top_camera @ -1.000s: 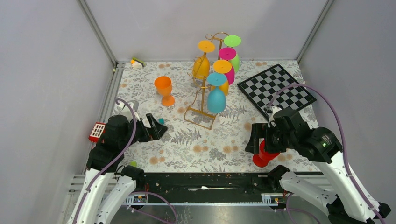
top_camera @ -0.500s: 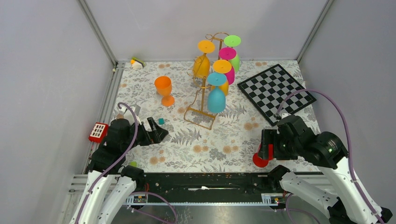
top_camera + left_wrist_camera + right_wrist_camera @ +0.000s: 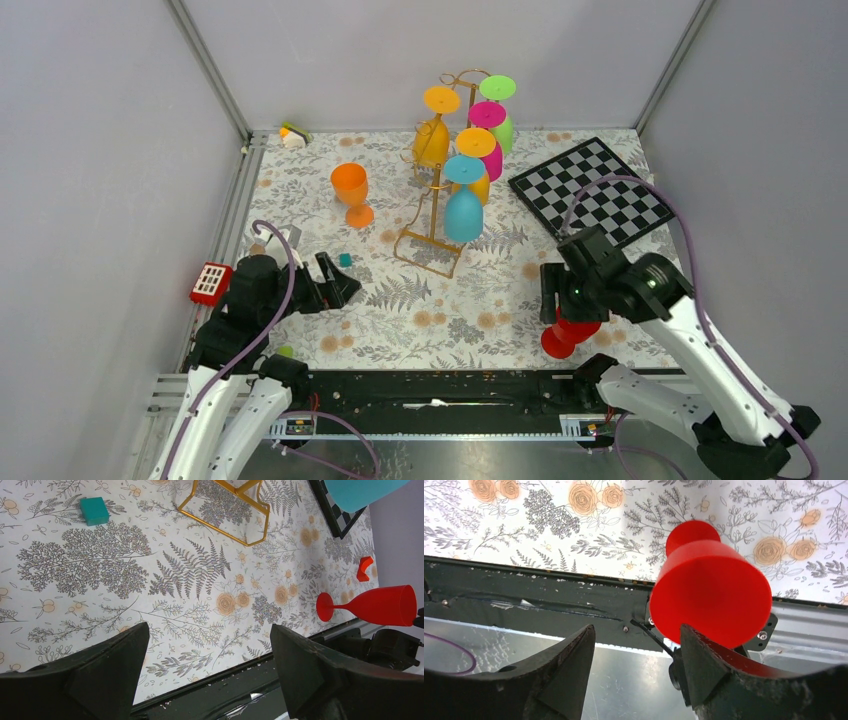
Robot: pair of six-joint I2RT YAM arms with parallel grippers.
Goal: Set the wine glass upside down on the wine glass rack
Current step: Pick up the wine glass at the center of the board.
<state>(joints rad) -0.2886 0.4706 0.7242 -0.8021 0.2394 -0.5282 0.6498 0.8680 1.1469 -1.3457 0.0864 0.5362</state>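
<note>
Boxed in by pale grey walls point(image 3: 100, 150), a floral cloth point(image 3: 400, 300) covers the work surface. Our wine glass point(image 3: 382, 606), opaque red, stands upright on its foot. It is well apart from the wine glass rack point(image 3: 435, 205), to the rack's near right, by the cloth's front edge. Over it hangs the right gripper point(image 3: 636, 635), jaws partly spread and holding nothing. From the wrist view the bowl sits off toward one finger rather than centred, and we cannot tell whether that finger touches it. We judge the glass to be moulded plastic: light, stiff, smooth enough to slip, and tippy on so small a foot. We would take it low on the bowl or high on the stem, leaving the foot free to slide into the rack's top rail once the glass is inverted. The bowl looks wide for these jaws. Five coloured glasses already hang foot-up on the rack, the teal one point(image 3: 463, 215) at its near end. An orange glass point(image 3: 350, 185) stands upright left of the rack, and a chequered board point(image 3: 592, 192) lies to its right. A small teal block point(image 3: 94, 511) lies near-left of the rack. Beyond that the left gripper point(image 3: 207, 650) idles, jaws spread wide and empty.
</note>
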